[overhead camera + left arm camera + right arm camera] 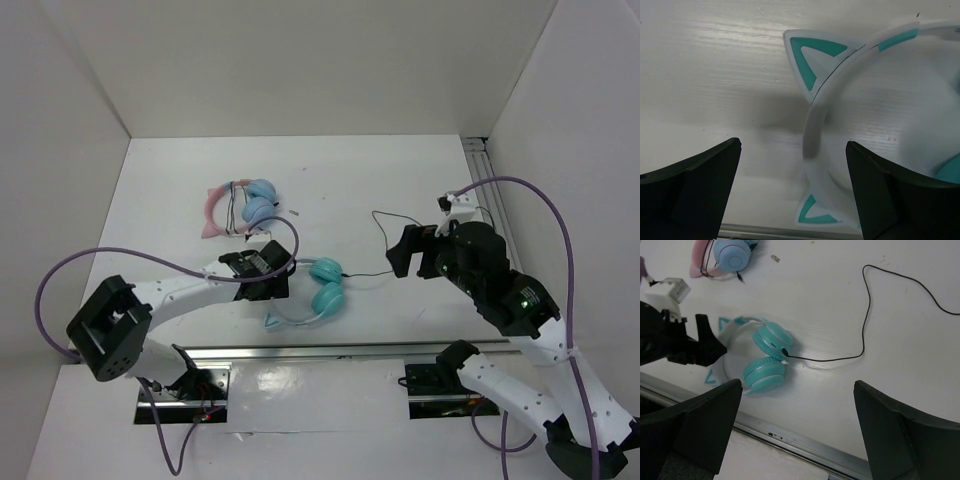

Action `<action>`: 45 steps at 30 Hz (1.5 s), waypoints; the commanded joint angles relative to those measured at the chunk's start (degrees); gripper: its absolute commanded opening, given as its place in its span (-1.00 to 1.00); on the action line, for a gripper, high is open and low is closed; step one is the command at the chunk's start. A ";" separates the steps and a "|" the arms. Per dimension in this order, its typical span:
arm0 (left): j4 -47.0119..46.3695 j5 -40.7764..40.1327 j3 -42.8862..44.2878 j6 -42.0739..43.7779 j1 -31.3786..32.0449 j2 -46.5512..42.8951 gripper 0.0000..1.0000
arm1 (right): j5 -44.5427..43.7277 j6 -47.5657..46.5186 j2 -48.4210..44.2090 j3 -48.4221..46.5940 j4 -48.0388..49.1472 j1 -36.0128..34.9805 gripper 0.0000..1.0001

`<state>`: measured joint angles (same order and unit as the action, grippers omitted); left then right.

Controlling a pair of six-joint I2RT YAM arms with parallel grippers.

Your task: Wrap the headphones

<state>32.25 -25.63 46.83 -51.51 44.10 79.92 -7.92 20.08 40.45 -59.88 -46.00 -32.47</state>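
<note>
The teal headphones (pixel 326 287) lie on the white table, earcups side by side, with the white-and-teal cat-ear headband (pixel 289 318) curving out to the left. Their thin black cable (pixel 383 232) runs right from the upper earcup and loops back. My left gripper (pixel 268 275) hovers open just left of the earcups. In the left wrist view the headband (pixel 816 120) passes between its spread fingers (pixel 794 146), nothing gripped. My right gripper (pixel 404 251) stands open above the cable, right of the headphones (pixel 766 356). Bare table and the lower earcup show between its fingers (pixel 797 387), with the cable (pixel 866 315) ahead.
Pink-banded headphones with light blue earcups (pixel 241 206) lie at the back left, also in the right wrist view (pixel 722 254). A small bit (pixel 295 212) lies beside them. A metal rail (pixel 330 351) runs along the table's near edge. White walls close in both sides and the back.
</note>
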 commanded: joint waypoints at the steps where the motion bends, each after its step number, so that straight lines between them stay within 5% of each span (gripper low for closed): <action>1: -8.33 -0.04 -1.03 -2.46 -0.41 3.13 0.97 | 4.48 -0.92 -2.29 1.25 4.51 0.12 1.00; 5: -13.87 2.86 -3.75 -1.67 -1.99 5.16 0.91 | 6.16 -0.92 -3.44 1.78 5.57 0.12 1.00; 12: -13.88 3.57 -5.87 -2.20 -2.00 5.68 0.26 | 5.55 -1.44 -3.97 1.78 5.04 0.12 1.00; 18: -4.95 0.76 -4.12 -5.44 0.55 6.83 -1.00 | 4.50 -1.44 -3.44 2.84 7.84 0.12 1.00; 25: 21.24 -11.89 10.87 -13.01 5.56 -2.47 -1.00 | 6.77 1.11 -1.69 7.13 23.38 0.12 1.00; 30: 43.05 -22.52 27.41 -13.02 5.56 -9.86 -1.00 | 18.71 -5.63 -0.20 18.99 50.85 0.65 1.00; 34: 46.06 -23.95 41.11 -0.46 -0.75 -11.89 -1.00 | 26.29 -13.38 5.77 20.41 58.65 0.65 1.00; 40: 43.87 -20.35 52.74 13.24 -8.75 -13.04 -1.00 | 22.96 -19.46 17.46 14.97 61.20 0.65 1.00; 45: 43.25 -14.82 61.18 16.53 -11.92 -12.51 -1.00 | 25.84 -19.99 26.59 12.60 66.11 0.65 0.94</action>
<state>78.08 -44.01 103.83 -38.96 33.39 67.66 15.53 2.57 63.92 -43.88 11.81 -32.16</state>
